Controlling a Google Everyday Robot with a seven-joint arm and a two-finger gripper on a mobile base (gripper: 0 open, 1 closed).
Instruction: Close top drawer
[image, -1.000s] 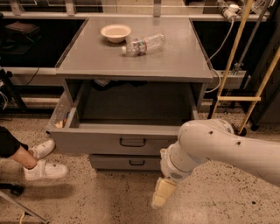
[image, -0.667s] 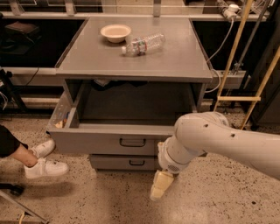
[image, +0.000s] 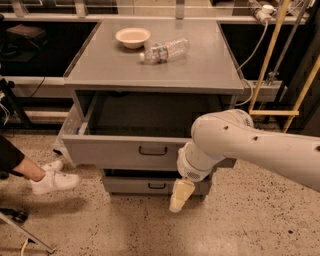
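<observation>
The top drawer (image: 115, 152) stands pulled out from the grey cabinet (image: 95, 75). Its flat grey front faces me, with a small black bar handle (image: 152, 150) at the centre, and its dark inside looks empty. My white arm (image: 250, 142) comes in from the right and covers the right end of the drawer front. My cream gripper (image: 180, 196) hangs pointing down below the drawer front, to the right of the handle and in front of the lower drawer (image: 135, 185).
A cream bowl (image: 132, 36) and a plastic water bottle (image: 165, 50) lying on its side rest on the cabinet top. A person's leg and white shoe (image: 52, 180) are on the floor at left. Yellow poles (image: 270, 55) and cables stand at right.
My arm has shifted left and up. The gripper has moved in toward the cabinet, just under the drawer front. The drawer has slid partway in.
</observation>
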